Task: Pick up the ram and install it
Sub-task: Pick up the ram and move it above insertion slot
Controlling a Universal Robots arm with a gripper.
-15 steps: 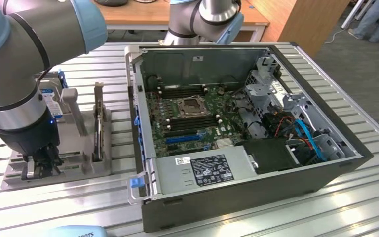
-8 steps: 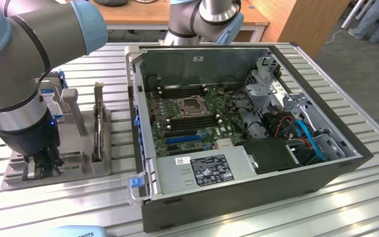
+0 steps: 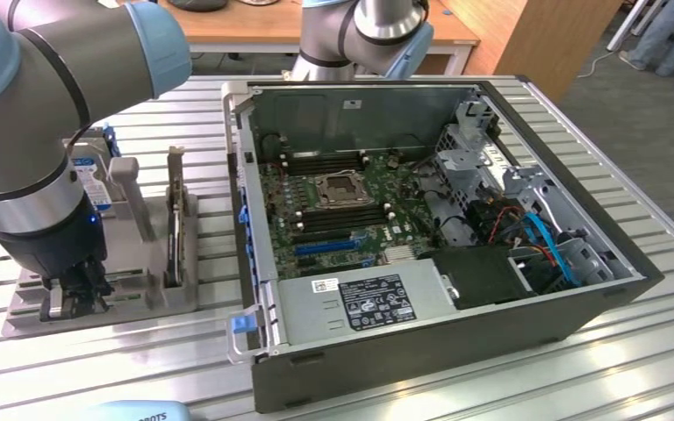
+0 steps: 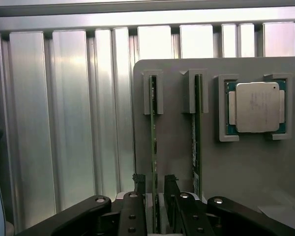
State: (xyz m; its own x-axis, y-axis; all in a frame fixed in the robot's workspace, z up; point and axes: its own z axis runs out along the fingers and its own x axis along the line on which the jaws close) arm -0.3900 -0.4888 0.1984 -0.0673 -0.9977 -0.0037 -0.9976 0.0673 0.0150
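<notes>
- Gripper (image 4: 155, 183) fingers (image 4: 139, 191) sit closest to the wrist camera. The jaws stand apart in the released state, with nothing clamped.
- Directly in the gap between the two fingers stands the ram (image 4: 153, 128), on edge in the grey holder (image 4: 177, 147). A narrow gap appears on each side of the board, so it is judged not yet gripped.
- Long axis of the ram: straight out from the fingertips, in line with the jaw gap. The finger pads therefore face the board's two broad faces.
- A second stick (image 4: 195, 128) lies parallel, just outboard of one finger and outside the jaws.
- Beyond that stick, on the same side, the processor chip (image 4: 258, 107) rests in its own pocket.
- The holder rests on the slatted aluminium table (image 4: 73, 123).
- In the exterior view, the gripper (image 3: 76, 294) sits low over the holder (image 3: 150, 298). The open computer case (image 3: 431, 351) with its motherboard (image 3: 302, 189) is well apart, towards the exterior view's right.
- Status, as judged: ram in its holder slot, not lifted, not installed.
</notes>
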